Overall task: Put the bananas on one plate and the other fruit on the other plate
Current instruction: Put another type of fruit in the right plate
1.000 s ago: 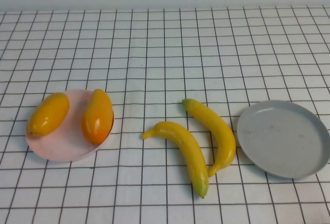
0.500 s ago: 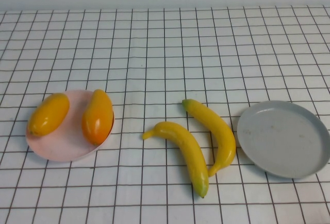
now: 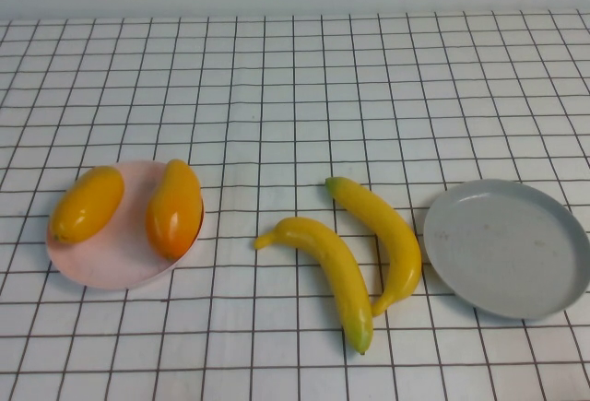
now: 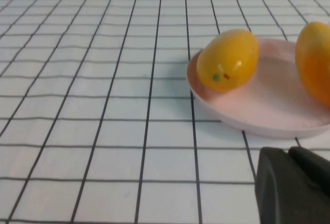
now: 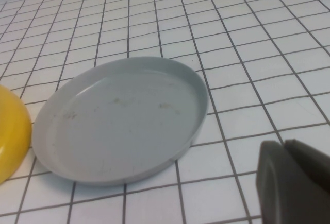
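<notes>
We see a white table (image 3: 295, 88) with black grid lines. Nearest to us lie the two bananas (image 3: 336, 267), side by side on the bare table, between the plates, with their long sides running from far-left to near-right. Just to their right is the grey-blue plate (image 3: 507, 249), with nothing on it. On the left, the pink plate (image 3: 106, 258) already holds both orange fruits (image 3: 173, 207). Our right gripper (image 5: 294, 183) sits low, close to the grey-blue plate, so we think it is nearer the bananas. Our left gripper (image 4: 294, 185) is moving down by the pink plate. Both grippers are closed, with nothing in them.
</notes>
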You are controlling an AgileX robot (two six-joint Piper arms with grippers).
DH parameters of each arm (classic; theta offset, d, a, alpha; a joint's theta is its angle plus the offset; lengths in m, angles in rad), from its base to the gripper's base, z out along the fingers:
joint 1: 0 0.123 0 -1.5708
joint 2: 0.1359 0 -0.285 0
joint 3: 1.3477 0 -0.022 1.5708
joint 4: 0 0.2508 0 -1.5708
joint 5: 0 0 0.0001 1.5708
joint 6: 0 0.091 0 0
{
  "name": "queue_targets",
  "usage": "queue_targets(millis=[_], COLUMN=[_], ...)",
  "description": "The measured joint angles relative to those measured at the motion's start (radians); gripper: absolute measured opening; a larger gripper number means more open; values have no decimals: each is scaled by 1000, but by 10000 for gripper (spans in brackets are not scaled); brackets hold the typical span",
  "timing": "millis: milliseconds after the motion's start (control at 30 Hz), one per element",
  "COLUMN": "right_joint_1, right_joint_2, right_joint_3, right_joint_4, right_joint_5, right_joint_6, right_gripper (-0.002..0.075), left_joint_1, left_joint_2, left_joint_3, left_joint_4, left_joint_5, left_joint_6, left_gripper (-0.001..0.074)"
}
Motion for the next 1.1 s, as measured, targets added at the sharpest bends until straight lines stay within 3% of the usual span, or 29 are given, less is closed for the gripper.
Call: queue_targets(millis=[133, 1100], right_joint_1=[0, 0], right_joint_2=[0, 0], right_joint_3=[0, 0], right_joint_4=[0, 0], right_joint_5=[0, 0], right_joint_6=[0, 0], right_gripper=[-18, -18], left_joint_1=[0, 0], left_joint_2=[0, 0], left_joint_3=[2, 2], left_joint_4=[-9, -9], left_joint_5=[60, 62], left_joint_6=[24, 28], left_gripper=[-2, -2])
